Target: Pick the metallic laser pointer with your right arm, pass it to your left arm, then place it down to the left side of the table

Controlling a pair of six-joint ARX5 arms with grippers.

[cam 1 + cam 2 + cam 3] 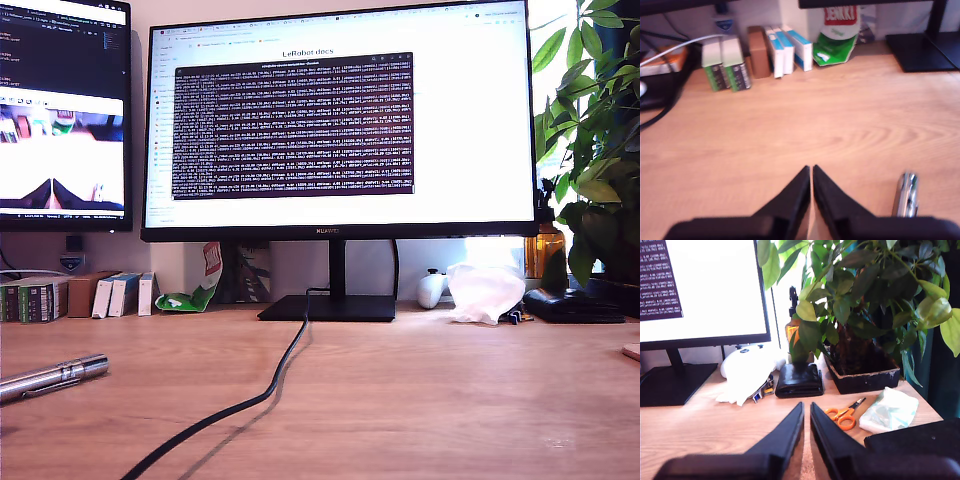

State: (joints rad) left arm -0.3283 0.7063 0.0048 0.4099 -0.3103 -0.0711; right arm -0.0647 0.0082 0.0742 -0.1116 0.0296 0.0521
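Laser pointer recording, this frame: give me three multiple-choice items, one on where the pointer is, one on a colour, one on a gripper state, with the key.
1. Where does the metallic laser pointer lie?
A. On the table at the exterior view's left edge
B. On the monitor stand
C. Between a gripper's jaws

2. What colour are the handles of the scissors in the second wrist view?
A. Blue
B. Orange
C. Black

3. How is my first gripper?
A. Shut on the pointer
B. Wide open
C. Shut, holding nothing

Key: 1 A, the pointer rests on bare wood at that edge. 2 B, both loops are orange. 3 C, the jaws meet at their tips, and the first wrist view shows the pointer lying beside them, apart.
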